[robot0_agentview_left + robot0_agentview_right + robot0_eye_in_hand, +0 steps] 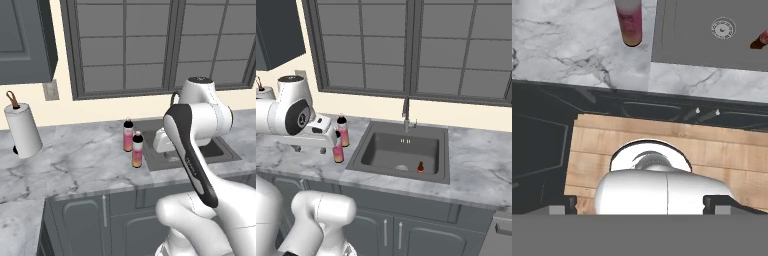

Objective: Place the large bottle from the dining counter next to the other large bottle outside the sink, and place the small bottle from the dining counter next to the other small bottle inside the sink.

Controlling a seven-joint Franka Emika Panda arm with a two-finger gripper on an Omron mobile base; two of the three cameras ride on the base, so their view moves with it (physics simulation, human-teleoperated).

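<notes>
White arm (200, 150) fills lower right of left base view; two large bottles (133, 142) stand together mid-frame on marble counter (75, 165), left of sink.

Right base view: gripper (331, 142) open, empty, left of frame; small bottle (420, 167) in sink (401, 150) basin, centre.

Hand view: large bottle top centre. Rigid, light, likely slippery; grasp mid-body.

Wall: cream, with a light switch plate (50, 90) at left.
Window: large dark-framed grid window (411, 47) above the counter.
Counter: grey-veined marble countertop (75, 167).
Cabinets: dark grey base cabinets (406, 227); upper cabinet (25, 40).
Floor: light wood planks (662, 142).
</notes>
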